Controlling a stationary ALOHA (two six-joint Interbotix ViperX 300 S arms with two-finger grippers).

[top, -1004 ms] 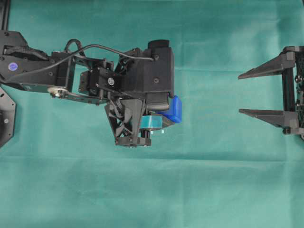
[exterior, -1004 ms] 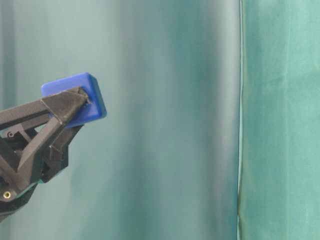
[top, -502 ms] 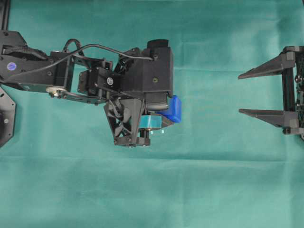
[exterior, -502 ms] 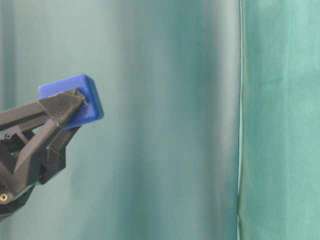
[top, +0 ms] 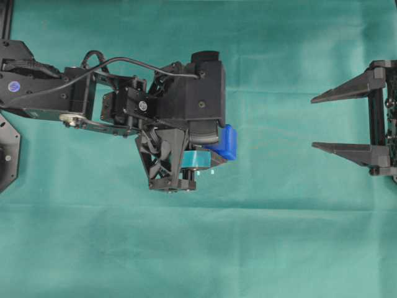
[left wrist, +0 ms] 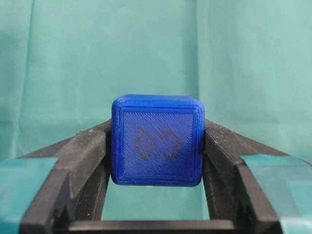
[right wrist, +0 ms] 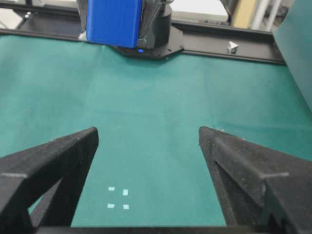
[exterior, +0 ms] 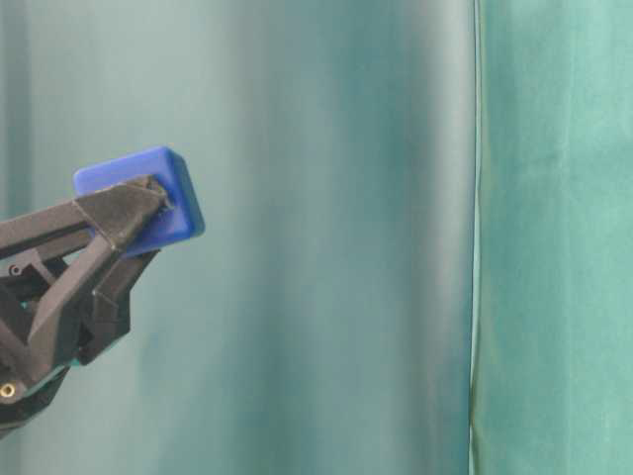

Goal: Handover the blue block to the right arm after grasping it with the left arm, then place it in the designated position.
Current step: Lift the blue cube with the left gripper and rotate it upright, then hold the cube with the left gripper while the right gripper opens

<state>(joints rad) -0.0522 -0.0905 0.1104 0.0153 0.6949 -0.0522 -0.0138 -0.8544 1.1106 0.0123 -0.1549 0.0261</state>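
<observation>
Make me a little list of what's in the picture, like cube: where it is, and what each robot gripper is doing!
cube: blue, lifted off the cloth, faint dark figure on the face toward the left wrist camera
left gripper: shut on the cube, one finger on each side
right gripper: open, holding nothing, apart from the cube, pointing toward it
marks: four small white ones in a square on the cloth, nothing on them
cloth: green, covers the table
handover: not yet done
</observation>
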